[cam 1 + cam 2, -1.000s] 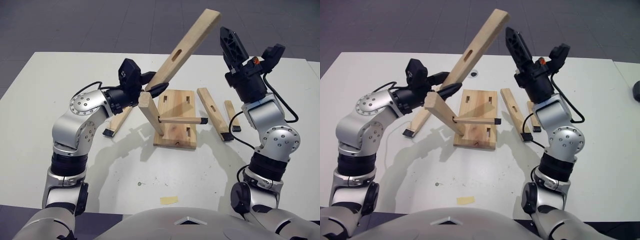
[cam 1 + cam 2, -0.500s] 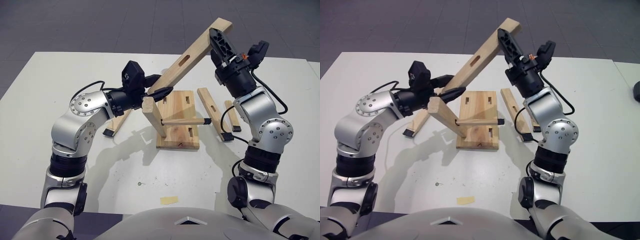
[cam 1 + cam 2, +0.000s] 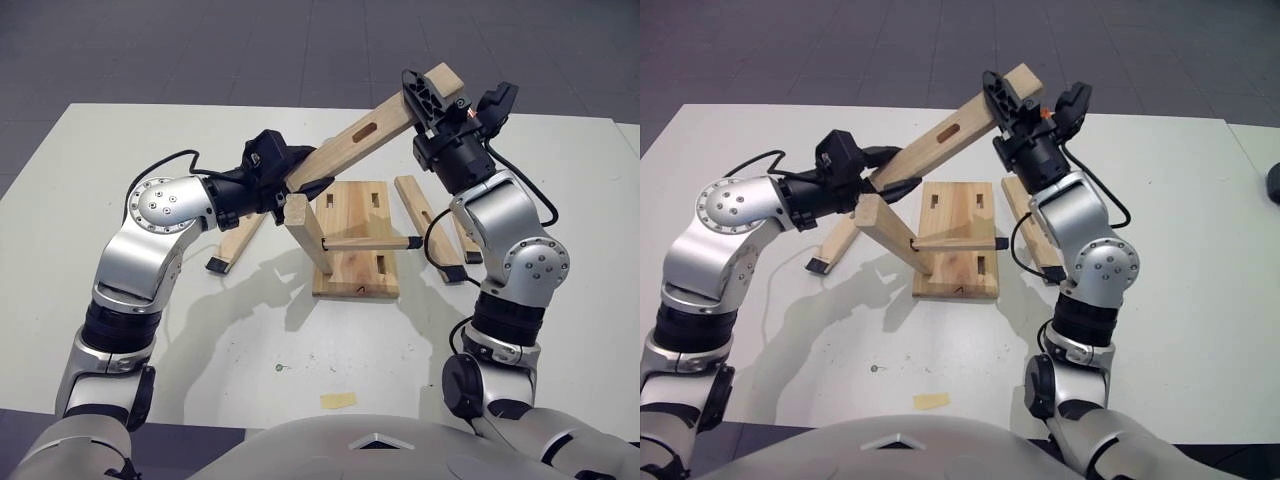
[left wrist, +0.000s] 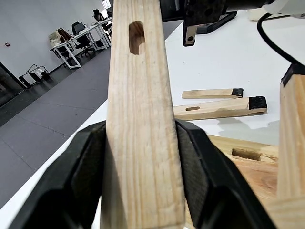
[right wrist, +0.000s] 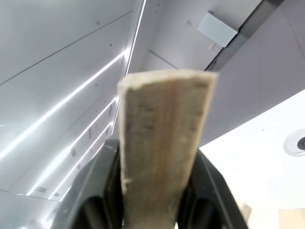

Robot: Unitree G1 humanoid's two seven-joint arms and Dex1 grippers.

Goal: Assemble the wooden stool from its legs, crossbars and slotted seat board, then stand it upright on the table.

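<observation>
A long wooden leg (image 3: 365,130) with a slot slants up over the table. My left gripper (image 3: 297,180) is shut on its lower end, black fingers (image 4: 88,171) pressed to both sides. My right gripper (image 3: 425,92) is shut on its upper end (image 5: 164,124). Below lies the slotted seat board (image 3: 360,278), flat on the table. A second leg (image 3: 305,235) leans over the board's left edge, with a crossbar (image 3: 365,242) plugged into it and reaching right.
A loose leg (image 3: 428,228) with a black foot and a short crossbar (image 3: 465,232) lie right of the board. Another leg (image 3: 232,245) lies to its left, under my left arm. A scrap of tape (image 3: 338,400) sits near the front edge.
My right gripper has come down and leftward from open air and closed on the leg's upper end. The leg has tilted lower, and my left arm has shifted slightly.
</observation>
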